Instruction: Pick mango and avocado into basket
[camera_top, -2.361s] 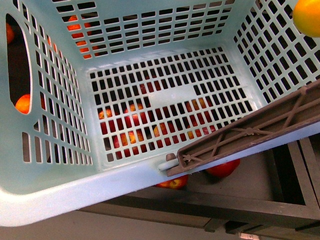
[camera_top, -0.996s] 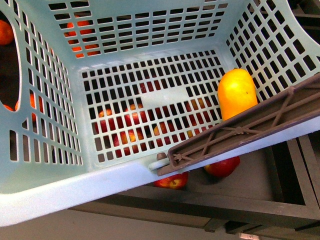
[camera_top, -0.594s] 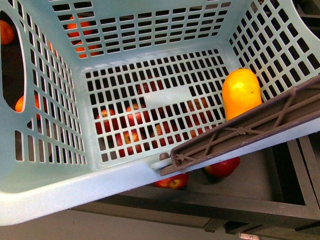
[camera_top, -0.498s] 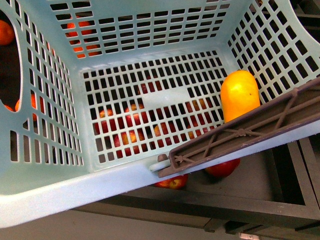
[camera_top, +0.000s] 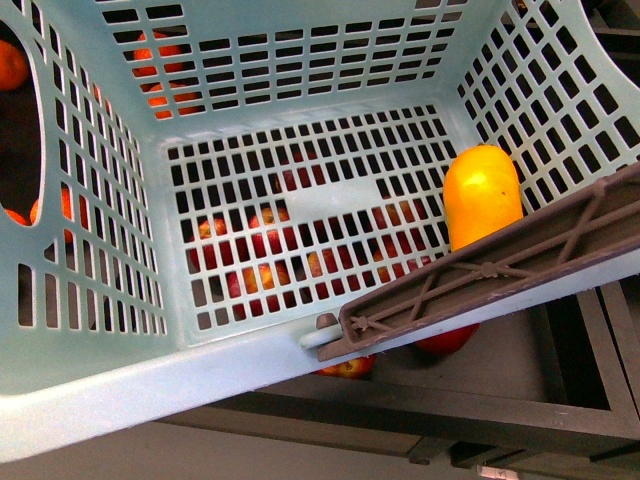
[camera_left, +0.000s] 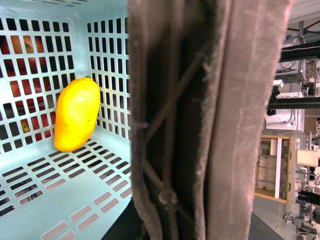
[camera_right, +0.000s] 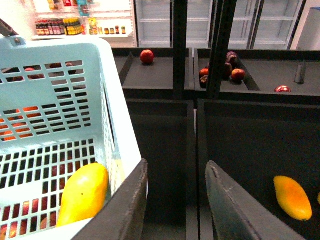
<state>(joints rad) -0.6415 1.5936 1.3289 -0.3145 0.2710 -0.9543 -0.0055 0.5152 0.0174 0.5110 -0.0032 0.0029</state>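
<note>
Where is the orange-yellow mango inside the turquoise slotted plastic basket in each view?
Front view: mango at the basket's right wall, behind the brown handle.
Left wrist view: mango in the basket corner, beside the handle.
Right wrist view: mango inside the basket, near its rim.
Shared landmark: that slotted wall.

Round red apples (camera_top: 447, 343) lie in a dark grey display bin (camera_top: 520, 395), with small round orange fruits (camera_top: 10, 62) further left. On dark shelves (camera_right: 240, 130) beyond sit a lone red apple (camera_right: 146, 56) and an oblong orange-yellow fruit (camera_right: 292, 197).
</note>
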